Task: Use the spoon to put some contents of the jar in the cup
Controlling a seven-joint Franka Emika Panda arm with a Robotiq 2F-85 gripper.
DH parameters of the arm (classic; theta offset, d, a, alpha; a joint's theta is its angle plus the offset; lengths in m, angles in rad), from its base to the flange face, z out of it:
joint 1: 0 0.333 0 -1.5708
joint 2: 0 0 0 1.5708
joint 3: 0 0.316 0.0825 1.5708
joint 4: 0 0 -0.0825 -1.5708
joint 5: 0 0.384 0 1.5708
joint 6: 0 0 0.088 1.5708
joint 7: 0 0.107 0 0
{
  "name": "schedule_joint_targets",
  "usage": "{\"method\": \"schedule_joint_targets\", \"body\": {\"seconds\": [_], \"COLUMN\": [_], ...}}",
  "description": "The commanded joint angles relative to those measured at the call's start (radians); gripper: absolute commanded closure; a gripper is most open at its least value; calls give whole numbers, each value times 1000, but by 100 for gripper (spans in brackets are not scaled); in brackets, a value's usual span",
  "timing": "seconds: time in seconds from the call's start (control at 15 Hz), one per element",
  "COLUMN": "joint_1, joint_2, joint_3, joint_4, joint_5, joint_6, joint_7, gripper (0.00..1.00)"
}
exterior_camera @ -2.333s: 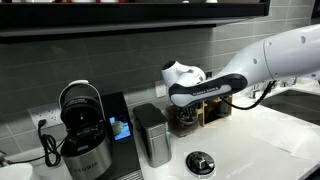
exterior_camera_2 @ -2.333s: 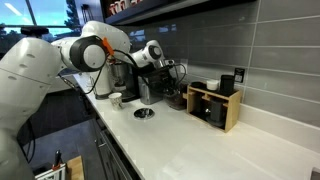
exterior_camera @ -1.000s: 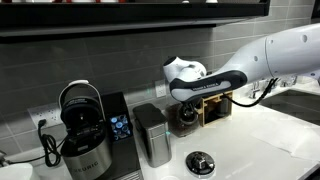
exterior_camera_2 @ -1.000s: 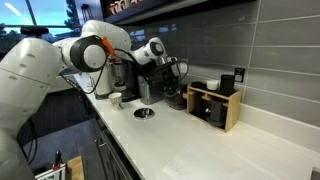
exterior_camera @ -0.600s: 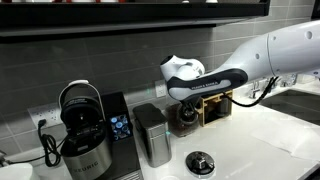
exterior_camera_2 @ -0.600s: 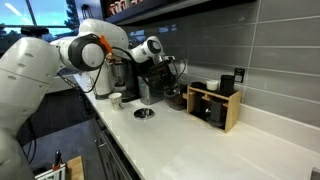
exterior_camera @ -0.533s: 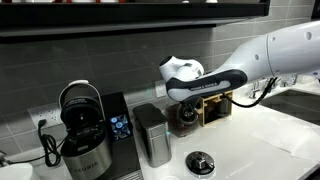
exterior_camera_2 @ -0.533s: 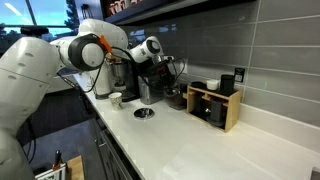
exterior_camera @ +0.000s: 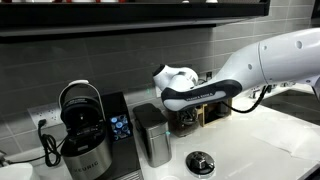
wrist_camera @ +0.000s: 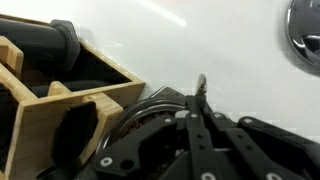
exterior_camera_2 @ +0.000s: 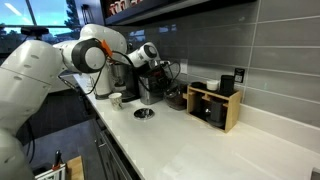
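Observation:
My gripper (wrist_camera: pixel 197 112) is shut on a thin silver spoon (wrist_camera: pixel 201 88), of which only the narrow end shows beyond the fingertips. The glass jar (wrist_camera: pixel 138 108) with dark brown contents lies just left of the fingers, its rim right below them. The lid (wrist_camera: pixel 306 35) with a silvery rim sits at the top right of the wrist view. In both exterior views the gripper (exterior_camera: pixel 172 102) (exterior_camera_2: pixel 160 70) hangs over the jar (exterior_camera: pixel 186 120) (exterior_camera_2: pixel 175 97), by the grey canister. The lid lies apart on the white counter in front.
A tall grey metal canister (exterior_camera: pixel 152 134) stands next to the jar. A wooden box (wrist_camera: pixel 60 95) (exterior_camera_2: pixel 215 104) with dark items is on the jar's other side. A coffee machine (exterior_camera: pixel 85 130) stands further along. A tiled wall runs behind.
The wrist has swung a little, still above the jar. The lid and jar have not moved.

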Motion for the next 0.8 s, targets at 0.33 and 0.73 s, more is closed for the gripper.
{"method": "schedule_joint_targets", "body": {"seconds": [0.33, 0.73], "joint_1": [-69, -83], "joint_2": [23, 50], "joint_3": [19, 11], "joint_4": [38, 96], "joint_5": [131, 208], "joint_6": [-1, 8], "joint_7": [-8, 39], "gripper": [99, 99]}}
